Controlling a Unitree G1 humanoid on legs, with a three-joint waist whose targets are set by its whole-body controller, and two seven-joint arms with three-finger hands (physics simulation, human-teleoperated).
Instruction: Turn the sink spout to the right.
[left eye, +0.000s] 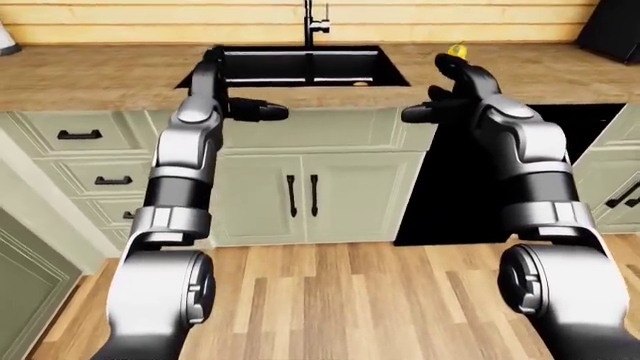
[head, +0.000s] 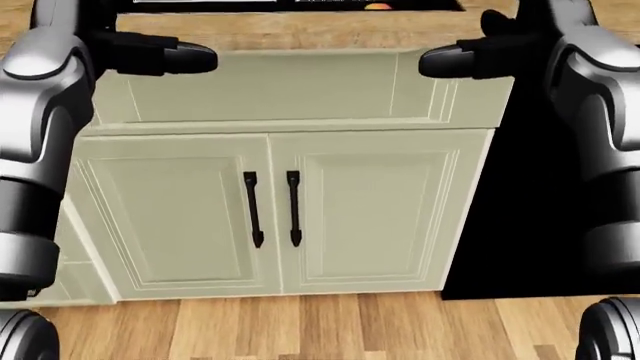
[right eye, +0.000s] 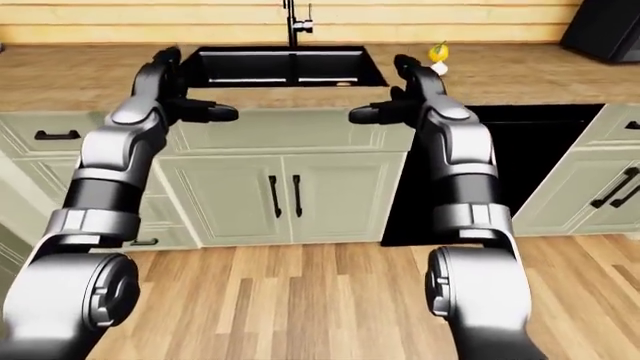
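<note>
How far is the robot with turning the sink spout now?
Nothing looks done yet. The black faucet stands at the top edge of the sink, with neither hand touching it. In hand: both arms are raised toward the counter, the left hand and the right hand empty and short of the faucet. Left: reach the spout, grip it and swing it right.

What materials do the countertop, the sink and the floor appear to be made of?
Countertop: looks like mottled brown stone or laminate, matte.
Sink: flat black basin, possibly composite or coated metal; no shine.
Floor: wood planks, with visible grain and seams and a light sheen.
</note>
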